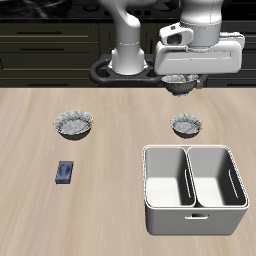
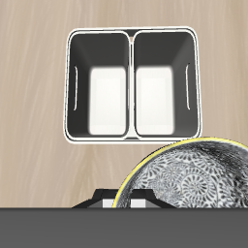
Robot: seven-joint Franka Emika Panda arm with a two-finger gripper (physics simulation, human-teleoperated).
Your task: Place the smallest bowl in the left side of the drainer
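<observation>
Clearly off the table, the smallest bowl (image 1: 180, 85) hangs in the air under the gripper (image 1: 180, 79), above the back part of the tabletop and farther back than the drainer (image 1: 195, 216). The claw is closed narrowly on the bowl and carries it, though the fingers themselves are mostly hidden behind the bowl and the hand's white housing in the exterior view. In the wrist view the bowl (image 2: 194, 184) fills the space close to the camera, showing a pale yellowish rim and a dense dark speckled pattern inside. Beyond it in that view lies the drainer (image 2: 133, 87), seen from above: a white tub with rounded corners, a central wall splitting it into two deep compartments, each with a pale floor and a slot-shaped handle in its outer wall. The drainer stands near the table's front edge. Just behind it on the wood sits a second patterned bowl (image 1: 187, 125), almost directly below the held one. A wider grey bowl (image 1: 75, 124) rests well apart from both, and a small blue block (image 1: 65, 172) lies nearer the front edge than that bowl.
</observation>
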